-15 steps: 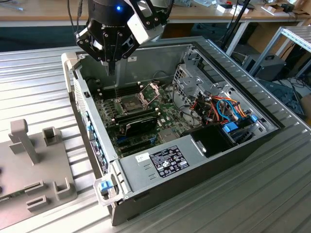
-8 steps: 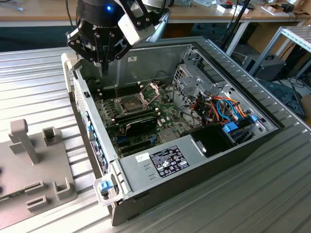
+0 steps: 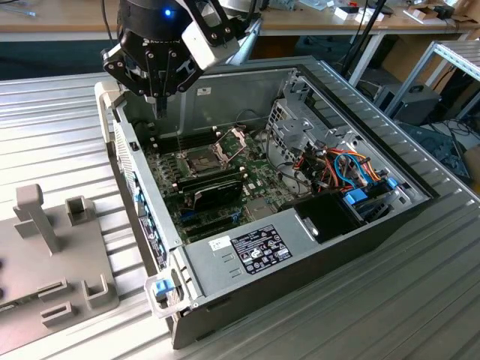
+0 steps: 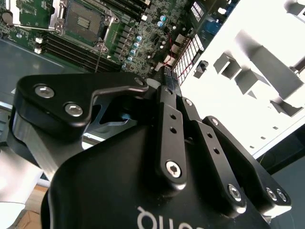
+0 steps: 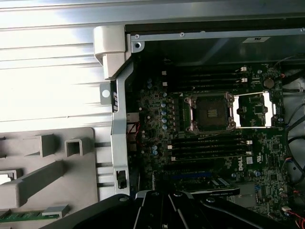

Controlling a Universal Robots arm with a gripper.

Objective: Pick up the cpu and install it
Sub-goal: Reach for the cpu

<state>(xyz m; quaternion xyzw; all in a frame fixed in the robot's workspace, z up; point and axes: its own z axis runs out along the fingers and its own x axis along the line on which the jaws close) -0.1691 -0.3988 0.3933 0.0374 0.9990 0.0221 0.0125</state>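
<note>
Your black gripper [image 3: 160, 101] hangs over the far corner of the open grey metal computer case [image 3: 225, 94], at the exterior view's left. Its jaws look squeezed together. The small, flat, silver-grey square cpu is not pinched between them, but you cannot say where the cpu is.

The dark square socket [image 3: 204, 159] sits lower and nearer than the jaws, toward the exterior view's right. Its shiny metal frame [image 3: 234, 139] is flipped up. The first wrist view looks straight down on the socket [image 5: 209, 112], and it looks bare inside. The exterior view shows the gripper high above the green board.
</note>
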